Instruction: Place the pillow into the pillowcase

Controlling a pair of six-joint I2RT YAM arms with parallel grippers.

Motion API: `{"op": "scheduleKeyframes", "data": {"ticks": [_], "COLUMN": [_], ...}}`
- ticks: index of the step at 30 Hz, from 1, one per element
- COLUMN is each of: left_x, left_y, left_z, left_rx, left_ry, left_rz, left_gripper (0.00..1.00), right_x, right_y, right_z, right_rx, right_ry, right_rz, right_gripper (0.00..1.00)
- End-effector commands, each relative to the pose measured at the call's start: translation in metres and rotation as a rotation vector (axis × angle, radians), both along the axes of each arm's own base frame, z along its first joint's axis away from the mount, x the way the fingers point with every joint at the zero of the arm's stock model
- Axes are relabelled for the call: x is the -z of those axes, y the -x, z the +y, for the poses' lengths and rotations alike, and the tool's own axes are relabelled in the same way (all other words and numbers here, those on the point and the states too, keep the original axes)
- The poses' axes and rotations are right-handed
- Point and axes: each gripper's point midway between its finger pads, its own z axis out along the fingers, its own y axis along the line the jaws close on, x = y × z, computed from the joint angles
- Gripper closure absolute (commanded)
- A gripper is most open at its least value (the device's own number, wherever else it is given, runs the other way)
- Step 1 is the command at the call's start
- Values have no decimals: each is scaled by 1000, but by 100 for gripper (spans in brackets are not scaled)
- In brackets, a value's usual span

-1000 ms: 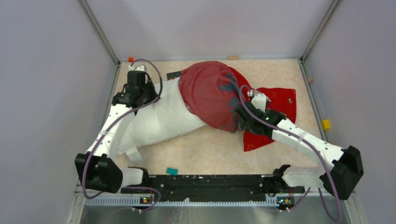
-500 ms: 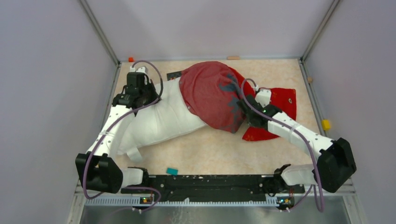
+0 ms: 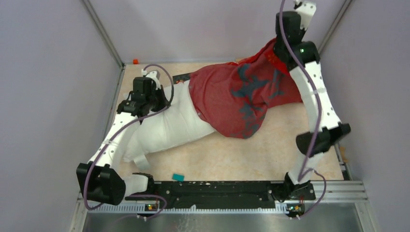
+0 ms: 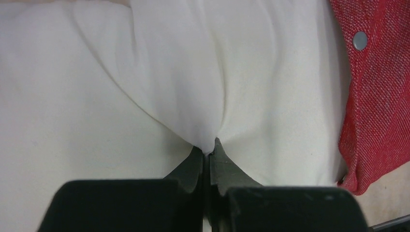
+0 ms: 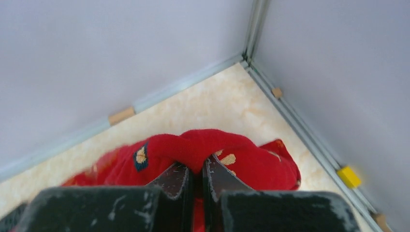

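Top view: the pillow [image 3: 164, 121] lies on the bench [image 3: 232, 154], its far end inside the pillowcase [image 3: 232, 96].

Left wrist: the left fingers [image 4: 197, 163] are pinched shut on a pillow fold, with the pillowcase hem to their right.

Right wrist: the right fingers [image 5: 183, 176] are clamped on bunched pillowcase.

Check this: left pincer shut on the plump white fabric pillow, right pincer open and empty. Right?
Not quite. The left pincer is shut on the plump white fabric pillow, but the right pincer is shut on the red printed fabric pillowcase; the right wrist view shows it.
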Motion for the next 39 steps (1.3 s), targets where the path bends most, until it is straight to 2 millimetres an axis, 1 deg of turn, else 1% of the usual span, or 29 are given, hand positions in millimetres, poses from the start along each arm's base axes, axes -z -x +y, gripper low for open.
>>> {"op": "scheduleKeyframes", "data": {"ticks": [1,2,3,4,5,6,7,8,10,12,14,15,16,17,19,20,22,24,27,28,30,31,34,37,39], "left_x": [-4,-4,-5,-5,-5,-5,-6,-5,-3,-2,-1,0,1,3,3,3,2,0,2,3,3,4,7,11,12], "left_y": [13,13,12,12,10,7,4,3,-2,-7,-13,-16,-19,-21,-24,-26,-28,-29,-30,-30,-29,-29,-27,-25,-25], "left_z": [-21,-24,-27,-30,-32,-33,-34,-35,-35,-33,-28,-25,-22,-20,-16,-15,-13,-13,-13,-12,-11,-9,-7,-7,-7], "left_rx": [117,128,139,144,146,143,137,130,107,78,41,14,-10,-29,-52,-61,-75,-78,-83,-84,-90,-94,-101,-105,-105], "left_ry": [1,7,17,25,33,40,48,56,64,62,54,44,38,32,23,21,23,30,33,30,23,19,11,11,11], "left_rz": [-18,-14,-11,-7,-6,-8,-4,6,12,13,14,15,20,27,28,27,24,19,24,26,27,27,34,42,44], "left_gripper": [100,100,100,100,100,100,100,100,100,100,100,100,100,100,100,100,100,100,100,100,100,100,100,100,100], "right_x": [17,25,40,55,72,87,97,103,102,78,58,54,45,43,47,54,64,78,110,124,153,172,205,228,237], "right_y": [-86,-104,-125,-140,-154,-162,-166,-167,-159,-138,-112,-98,-80,-64,-30,-13,25,59,115,131,155,165,181,181,175], "right_z": [-46,-54,-57,-60,-61,-60,-60,-60,-58,-52,-38,-27,-15,7,38,54,74,104,149,160,181,188,212,231,234], "right_rx": [25,24,3,-7,-17,-26,-32,-37,-41,-63,-102,-128,-147,-196,-257,-295,-323,-420,-532,-554,-603,-622,-668,-694,-672], "right_ry": [61,44,29,21,20,22,23,23,4,-36,-77,-84,-85,-81,-79,-72,-58,-91,-52,-34,-27,-19,-30,-24,4], "right_rz": [50,49,61,71,91,115,132,148,162,137,119,124,116,121,137,151,163,168,197,216,252,276,297,299,291], "right_gripper": [100,100,100,91,76,59,49,42,35,33,32,32,31,31,31,31,30,31,31,31,31,32,32,31,30]}}
